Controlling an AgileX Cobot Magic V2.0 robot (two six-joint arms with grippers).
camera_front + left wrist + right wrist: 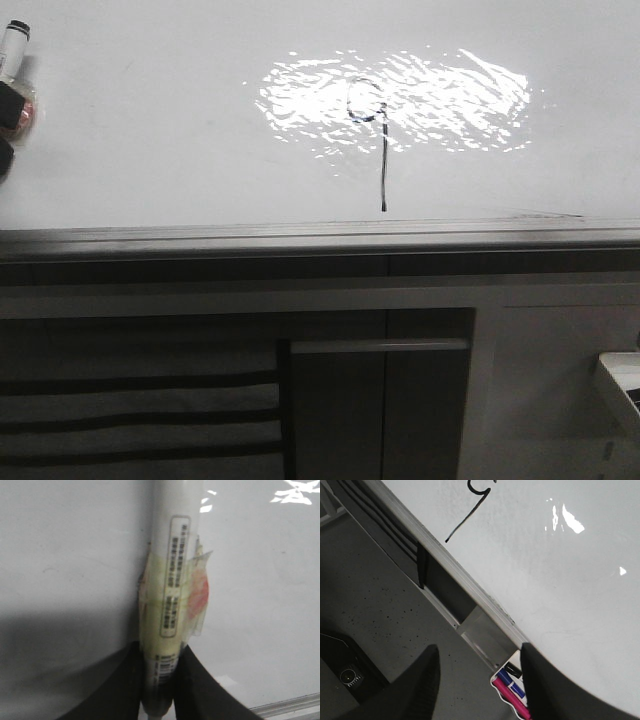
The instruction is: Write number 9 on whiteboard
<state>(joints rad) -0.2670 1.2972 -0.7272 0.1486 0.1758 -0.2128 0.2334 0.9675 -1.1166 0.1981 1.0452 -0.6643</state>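
The whiteboard (150,150) fills the upper front view, with a bright glare patch and a grey metal rail (300,240) along its lower edge. The number 9 (376,130) is drawn in thin black line, a small loop in the glare and a straight tail down to near the rail. Its tail also shows in the right wrist view (462,522). My left gripper (160,680) is shut on a white marker (172,580) wrapped in yellowish tape, held at the board's far left (12,50). My right gripper (480,680) is open and empty, off the board's edge.
Grey cabinet fronts (420,380) with a handle bar lie below the rail. A white tray (512,690) with pink, blue and black markers sits between my right fingers' view, by the board's corner. A dark speckled floor (375,610) lies beside it.
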